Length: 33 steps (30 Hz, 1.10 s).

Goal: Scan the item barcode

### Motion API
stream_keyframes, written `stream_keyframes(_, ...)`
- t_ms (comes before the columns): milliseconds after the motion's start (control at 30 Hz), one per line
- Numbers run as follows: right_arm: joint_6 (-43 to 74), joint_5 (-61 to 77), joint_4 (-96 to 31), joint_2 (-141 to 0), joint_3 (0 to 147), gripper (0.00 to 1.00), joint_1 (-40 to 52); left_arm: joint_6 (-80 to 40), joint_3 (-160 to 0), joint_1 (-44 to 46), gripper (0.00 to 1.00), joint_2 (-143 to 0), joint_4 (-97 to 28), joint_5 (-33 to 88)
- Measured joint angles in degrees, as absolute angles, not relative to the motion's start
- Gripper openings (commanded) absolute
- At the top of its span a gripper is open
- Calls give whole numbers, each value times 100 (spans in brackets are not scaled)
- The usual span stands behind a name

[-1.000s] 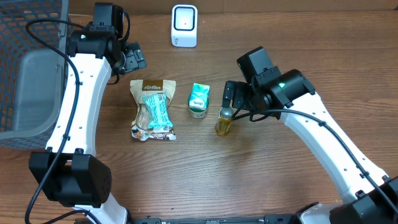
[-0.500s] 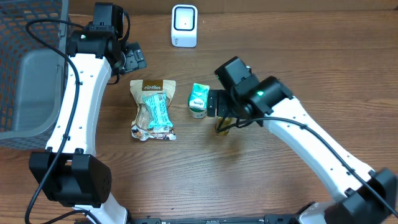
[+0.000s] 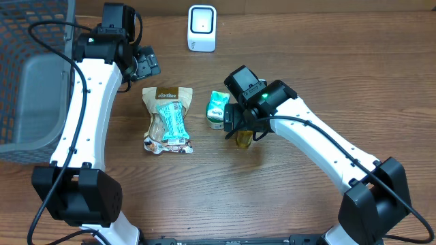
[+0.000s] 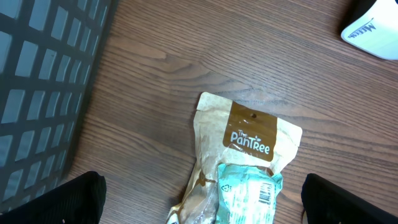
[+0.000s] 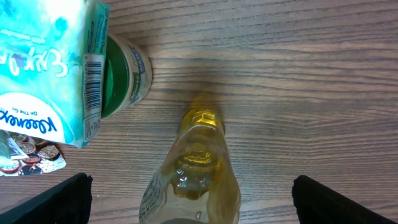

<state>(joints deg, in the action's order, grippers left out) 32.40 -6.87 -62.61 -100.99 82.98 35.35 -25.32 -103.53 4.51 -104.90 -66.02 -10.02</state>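
1. Standing at the far left edge of the table [image 3: 306, 41] is a dark mesh basket [image 3: 27, 75].
2. The left gripper [image 3: 148, 65] hangs near the back of the table, just right of the basket. Its jaws are spread wide and hold nothing. In its wrist view the fingers [image 4: 81, 199] sit at the two lower corners, with bare wood and the top of the pouch between them.
3. A pouch [image 3: 167, 120] lies flat in front of that gripper, label up.
4. A white scanner [image 3: 201, 28] stands at the back edge, well apart from everything else.
5. A teal tissue pack [image 3: 218, 106] rests on a green-lidded tub [image 5: 124, 74], just right of the pouch.
6. The bottle [image 3: 244, 139], filled with yellow liquid, is on the table just right of the tub. It is apart from the tub and well in front of the scanner.
7. The right gripper [image 3: 238, 124] hovers over the bottle with its jaws wide apart, one finger [image 5: 62, 199] on either side. The bottle touches neither.
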Motion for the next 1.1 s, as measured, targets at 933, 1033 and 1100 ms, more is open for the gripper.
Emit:
stream_keyframes(933, 3299, -687, -6405, -10099, 8287, 72, 3533, -2532, -10353, 451, 100, -10490, -6602, -1002)
stream_keyframes(1033, 3299, -690, -6364, -10099, 8250, 71, 3535, -2532, -10353, 451, 100, -10490, -6602, -1002)
stream_keyframes(1100, 3299, -690, -6366, -10099, 8195, 66, 3533, -2532, -10353, 451, 99, -10490, -6602, -1002)
